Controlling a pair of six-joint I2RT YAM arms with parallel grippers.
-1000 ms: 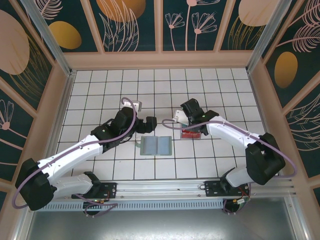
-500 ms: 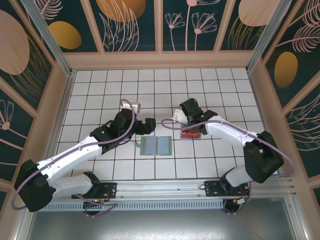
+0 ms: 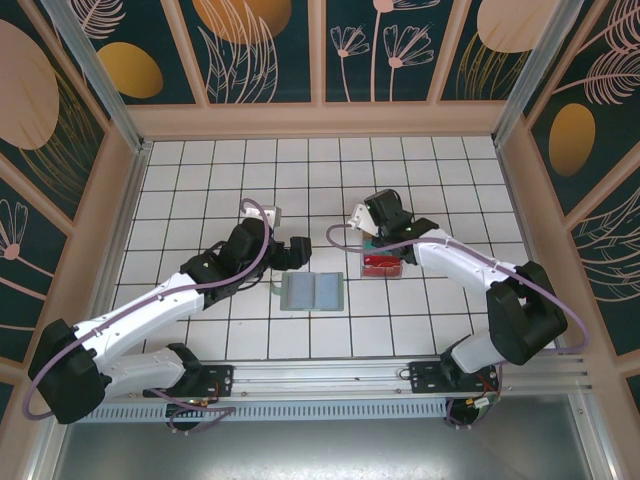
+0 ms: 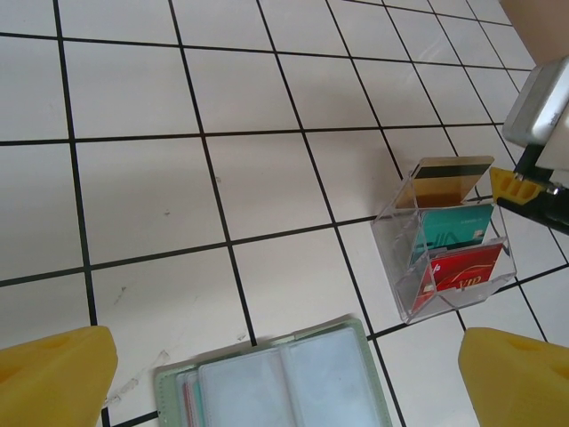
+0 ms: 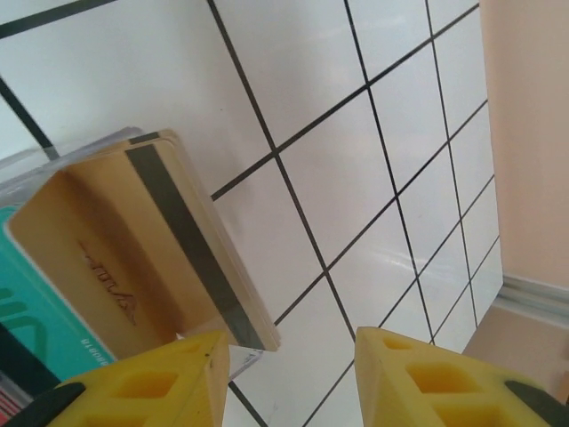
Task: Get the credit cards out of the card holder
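Observation:
The grey-green card holder (image 3: 312, 291) lies open on the tiles, pale blue-grey face up (image 4: 284, 387); thin coloured card edges (image 4: 188, 396) show in its left pocket. Three credit cards stand in a clear tray (image 3: 381, 263): gold (image 4: 449, 176), teal (image 4: 453, 229) and red (image 4: 462, 271). My left gripper (image 4: 284, 349) hangs open just above the holder's far edge (image 3: 299, 252). My right gripper (image 5: 289, 356) is open over the tray's far end (image 3: 377, 242). The gold card (image 5: 133, 258) stands by its left finger (image 5: 169, 378).
The clear tray (image 4: 396, 236) sits one tile right of the holder. White tiled floor stretches around both, with peach walls (image 3: 320, 118) at the back and sides. The right gripper's yellow fingertip (image 4: 507, 182) sits beside the tray's far end.
The right gripper has drawn back from the tray toward the far side. The left gripper has barely moved. Holder and tray have not moved.

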